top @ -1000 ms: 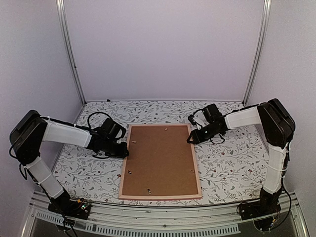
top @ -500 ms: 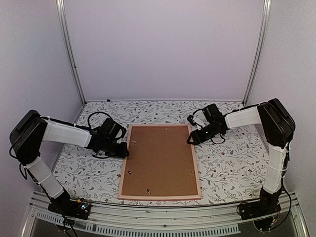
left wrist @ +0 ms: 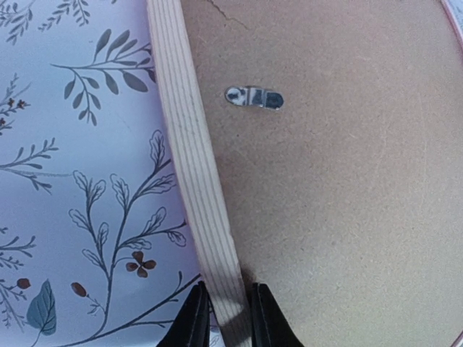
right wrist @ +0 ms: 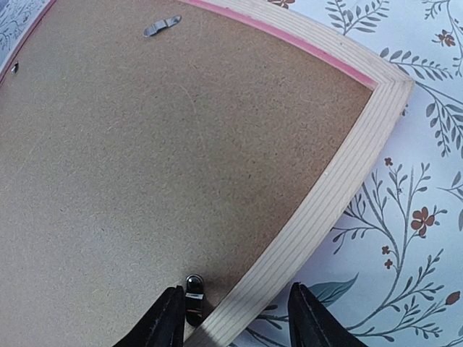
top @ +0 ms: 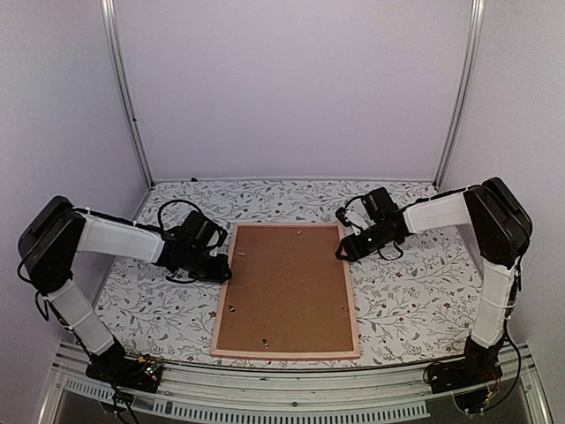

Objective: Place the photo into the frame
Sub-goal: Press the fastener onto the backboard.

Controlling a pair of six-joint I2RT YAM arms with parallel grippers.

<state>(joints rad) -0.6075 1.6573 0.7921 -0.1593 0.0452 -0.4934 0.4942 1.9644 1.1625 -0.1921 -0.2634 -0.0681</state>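
Note:
The frame point(top: 284, 352) lies face down on the floral table, its plain brown backing board point(top: 287, 287) facing up. The photo is hidden. My left gripper point(top: 222, 272) sits at the frame's left side. In the left wrist view my left gripper point(left wrist: 228, 296) is shut on the pale wooden rail point(left wrist: 192, 166). My right gripper point(top: 342, 250) is at the frame's upper right side. In the right wrist view my right gripper point(right wrist: 235, 289) stands open, straddling the right rail point(right wrist: 325, 210) without touching it, one finger beside a small black turn clip point(right wrist: 193, 298).
Several small metal clips dot the backing board, such as a clip point(left wrist: 254, 97) near the left rail and another clip point(right wrist: 162, 27) near the top rail. White walls enclose the floral tablecloth point(top: 406, 300) on three sides.
My right gripper's jaws have spread wider around the right rail. The left gripper has not moved, but the frame has shifted slightly.

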